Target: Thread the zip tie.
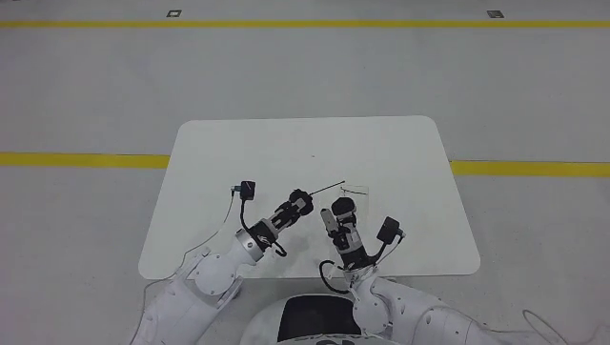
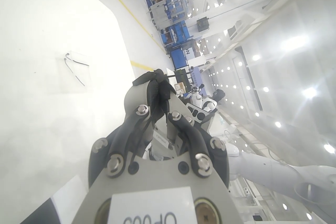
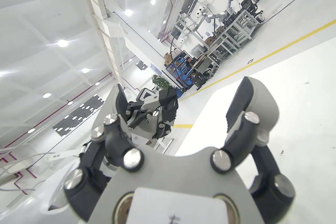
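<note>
My left gripper (image 1: 300,198) hovers over the near middle of the white table (image 1: 381,145), shut on a thin black zip tie (image 1: 327,189) whose free end sticks out toward the table's centre. In the left wrist view the zip tie (image 2: 174,75) pokes out past the closed fingertips of the gripper (image 2: 155,78), and its strap runs back between the fingers. My right gripper (image 1: 335,213) stands just beside it, open and holding nothing. Through the wide gap of the right gripper (image 3: 181,99) I see the left gripper (image 3: 164,104) a short way off.
A small clear plastic sheet with two more thin black ties (image 2: 76,68) (image 1: 356,191) lies flat on the table just beyond both grippers. Yellow floor lines (image 1: 86,159) run past the table's sides.
</note>
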### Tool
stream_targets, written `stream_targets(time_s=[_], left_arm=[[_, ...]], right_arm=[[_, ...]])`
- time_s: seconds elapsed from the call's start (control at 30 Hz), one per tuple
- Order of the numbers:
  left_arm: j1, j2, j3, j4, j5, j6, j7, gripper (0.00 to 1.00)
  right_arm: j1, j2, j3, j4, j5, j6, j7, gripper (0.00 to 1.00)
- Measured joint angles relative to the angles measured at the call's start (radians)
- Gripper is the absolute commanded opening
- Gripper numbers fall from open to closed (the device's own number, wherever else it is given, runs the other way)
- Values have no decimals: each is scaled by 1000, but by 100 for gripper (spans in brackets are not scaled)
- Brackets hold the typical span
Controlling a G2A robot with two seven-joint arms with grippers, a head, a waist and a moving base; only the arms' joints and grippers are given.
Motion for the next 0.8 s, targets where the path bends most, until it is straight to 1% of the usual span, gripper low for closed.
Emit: stream_targets(time_s=[0.07, 0.1, 0.13, 0.17, 0.2, 0.23, 0.3, 0.37, 0.43, 0.5, 0.6, 0.63, 0.7, 0.8], left_arm=[[0, 0, 0, 1, -1, 2, 1, 0], [-1, -1, 0, 1, -10, 12, 5, 0], [-2, -2, 1, 0, -24, 23, 5, 0], [-2, -3, 1, -3, -48, 33, 2, 0], [-1, -4, 0, -9, -97, 46, -12, 0], [0, -5, -4, -14, -140, 54, -29, 0], [0, -3, -16, -19, -227, 70, -76, 0], [0, -2, -25, -22, -291, 89, -116, 0], [0, 0, -33, -22, -355, 113, -159, 0], [-1, 1, -42, -21, -397, 143, -182, 0], [-6, 3, -55, -21, -425, 169, -188, 0], [-8, 3, -57, -25, -419, 166, -188, 0], [-13, 4, -57, -34, -397, 143, -196, 0], [-13, 4, -57, -34, -398, 146, -197, 0]], right_arm=[[0, 0, 0, 0, 0, 0, 0, 100], [1, 0, 5, 2, -8, 8, 2, 100], [0, 1, 15, 5, -29, 29, -3, 100], [-3, 2, 26, 10, -66, 65, -21, 100], [-10, 3, 38, 17, -134, 124, -58, 100], [-19, 4, 45, 21, -187, 161, -87, 100], [-36, 6, 64, 41, -278, 217, -145, 100], [-47, 5, 83, 62, -321, 254, -171, 100], [-52, 2, 103, 84, -356, 249, -196, 100], [-56, -1, 120, 107, -398, 247, -224, 100], [-60, -9, 152, 124, -456, 269, -243, 100], [-61, -10, 160, 124, -466, 274, -240, 100], [-62, -11, 163, 124, -469, 275, -239, 100], [-62, -10, 162, 124, -467, 275, -239, 100]])
